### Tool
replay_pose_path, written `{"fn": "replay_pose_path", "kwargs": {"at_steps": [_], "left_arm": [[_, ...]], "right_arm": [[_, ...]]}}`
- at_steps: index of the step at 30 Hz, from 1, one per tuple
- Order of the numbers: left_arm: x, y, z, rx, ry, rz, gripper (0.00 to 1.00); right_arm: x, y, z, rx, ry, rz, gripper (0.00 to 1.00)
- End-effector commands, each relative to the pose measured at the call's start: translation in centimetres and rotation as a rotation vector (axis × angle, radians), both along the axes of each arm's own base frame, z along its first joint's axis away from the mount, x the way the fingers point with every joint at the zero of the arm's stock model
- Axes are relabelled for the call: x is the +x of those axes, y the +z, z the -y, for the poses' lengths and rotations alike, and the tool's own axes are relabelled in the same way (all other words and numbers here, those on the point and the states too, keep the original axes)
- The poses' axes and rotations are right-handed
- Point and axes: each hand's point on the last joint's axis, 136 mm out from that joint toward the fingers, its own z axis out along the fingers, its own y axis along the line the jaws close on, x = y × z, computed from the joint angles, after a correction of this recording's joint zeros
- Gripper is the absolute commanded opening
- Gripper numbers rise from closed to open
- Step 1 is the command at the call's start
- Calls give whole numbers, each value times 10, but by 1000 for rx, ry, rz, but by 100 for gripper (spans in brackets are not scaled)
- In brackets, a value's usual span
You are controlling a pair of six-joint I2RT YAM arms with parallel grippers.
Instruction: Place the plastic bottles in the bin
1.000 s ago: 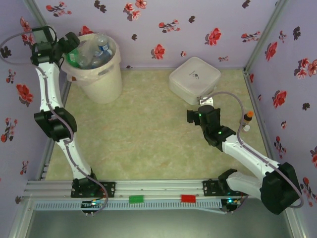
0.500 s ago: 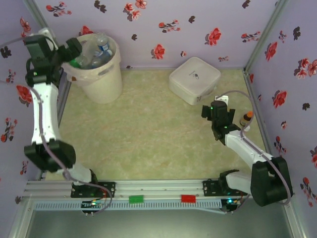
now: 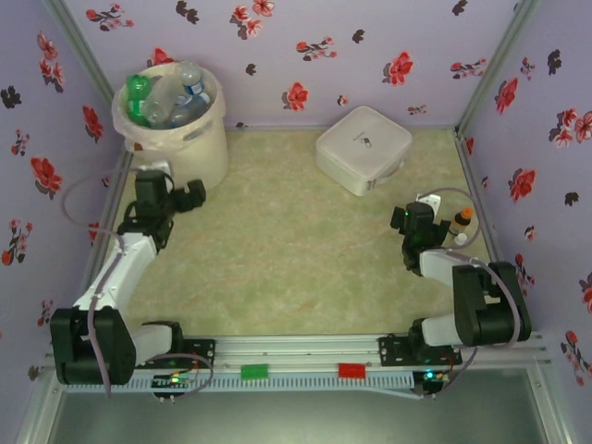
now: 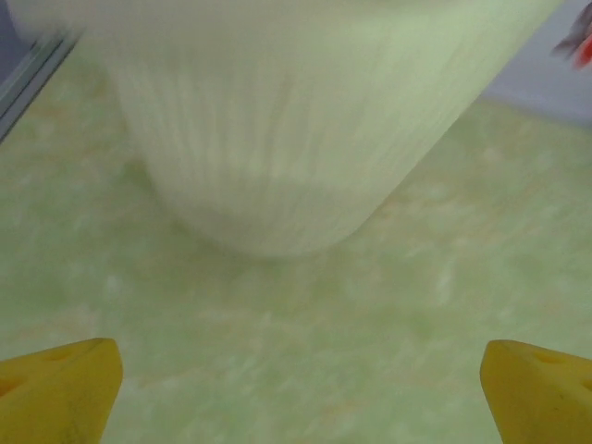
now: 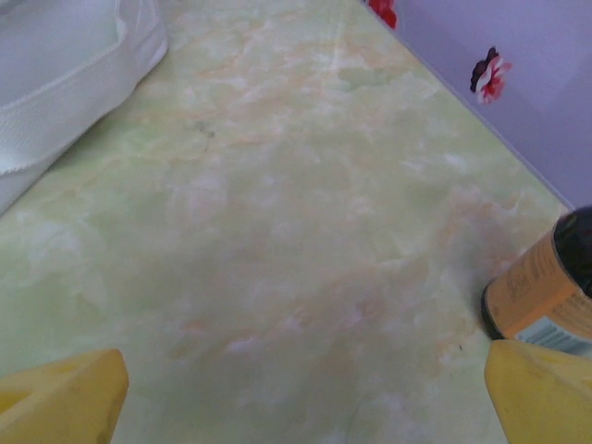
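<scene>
Bin just ahead of left pincer — bottles inside

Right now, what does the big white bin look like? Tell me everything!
The bin is a tall, round, cream-white plastic-looking bucket, upright on the table in the far left corner. A thin clear bag folds over its rim, and an oval handle hole shows near the top. Clear and green bottles fill it to the rim. The left gripper faces it, jaws open, not touching.
</scene>
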Motion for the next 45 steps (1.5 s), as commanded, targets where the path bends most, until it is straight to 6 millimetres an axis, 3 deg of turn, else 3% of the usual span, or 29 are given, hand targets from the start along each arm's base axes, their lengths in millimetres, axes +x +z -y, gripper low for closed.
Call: {"fn": "replay_pose_path", "kwargs": {"at_steps": [1,5,7,10,12,18,24,30,32,34,37,38,45], "left_arm": [[0,0,-32,153,128,91,100],[-6,-26,-41,182,171,89,100],[-7,-33,-40,199,162,98,100],[-3,-40,-36,223,131,152,100],[2,-39,-30,220,101,231,100],[9,-54,-20,265,21,234,100],[20,-67,12,230,-154,142,100],[21,-60,-6,320,-72,173,100],[13,-44,-27,345,49,297,100],[10,-49,-41,302,100,297,100],[0,-76,-41,307,105,338,100],[-1,-67,-39,322,111,396,100],[4,-72,-33,317,71,351,100]], "right_arm": [[21,30,4,-10,3,134,100],[25,22,3,-23,32,239,100],[30,11,-3,6,69,161,99],[26,8,9,23,26,203,99],[26,8,9,20,24,192,99],[25,9,9,11,24,203,99],[25,8,9,12,24,197,99],[25,9,9,13,23,200,99],[25,9,9,12,24,200,99],[25,9,9,12,23,199,99],[25,9,9,12,24,199,99],[25,9,9,11,23,199,99],[27,8,3,7,52,191,99]]}}
